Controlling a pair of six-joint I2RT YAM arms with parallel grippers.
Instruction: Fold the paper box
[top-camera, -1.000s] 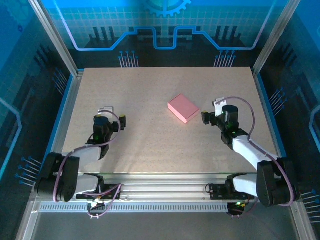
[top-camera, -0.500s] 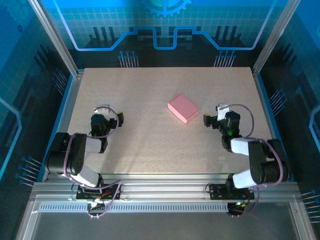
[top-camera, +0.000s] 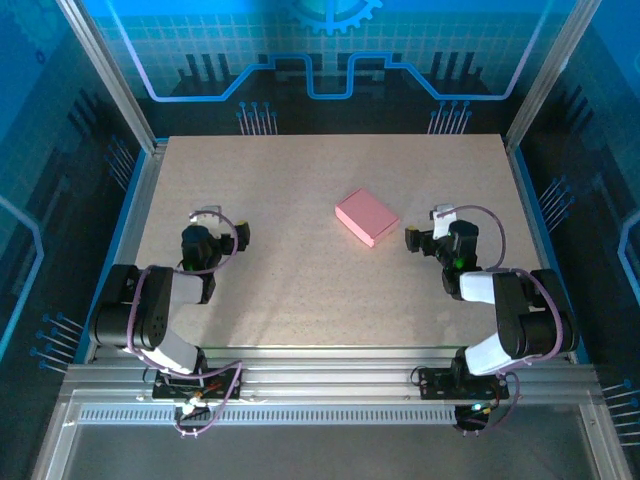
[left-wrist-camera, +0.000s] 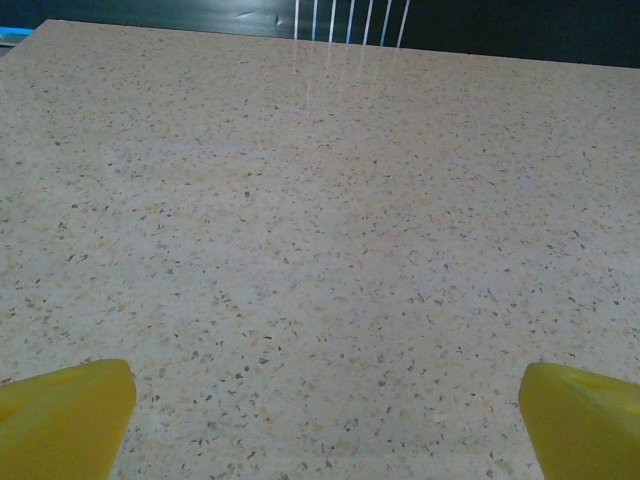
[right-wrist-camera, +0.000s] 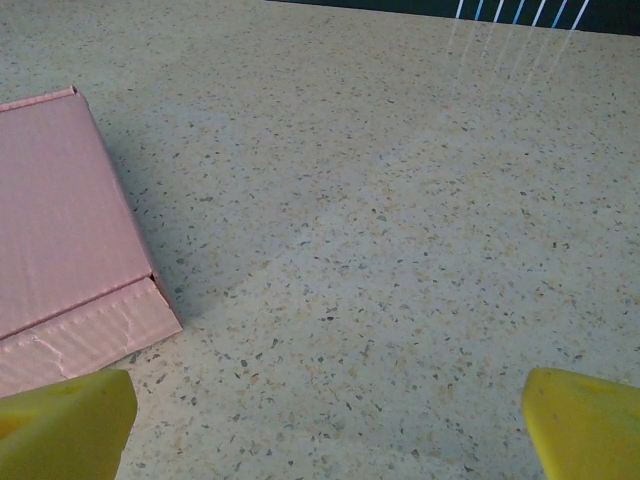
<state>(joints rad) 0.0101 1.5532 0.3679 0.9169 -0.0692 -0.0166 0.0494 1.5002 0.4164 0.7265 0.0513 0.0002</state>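
Speckled beige tabletop (top-camera: 290, 280) spans the enclosure, with blue printed panels (top-camera: 330, 50) at the back and an aluminium rail (top-camera: 320, 385) along the near edge. Both arms are drawn in close to their bases, 1 on each side.

The right gripper (top-camera: 441, 214) stands open: in its wrist view the 2 yellow fingertips (right-wrist-camera: 62, 424) sit at opposite bottom corners with bare table between them. The paper box (top-camera: 366, 217) is folded into a flat pink rectangle (one short side shows a creased flap in the right wrist view) and lies flat on the table ahead of this gripper and off to its left, near it. Its closest corner (right-wrist-camera: 150, 320) is just beside the left fingertip; I cannot tell whether they touch.

The left gripper (top-camera: 207, 216) is open too, its yellow fingertips (left-wrist-camera: 62, 416) spread wide over bare tabletop. The box lies well apart from it, off to its right.
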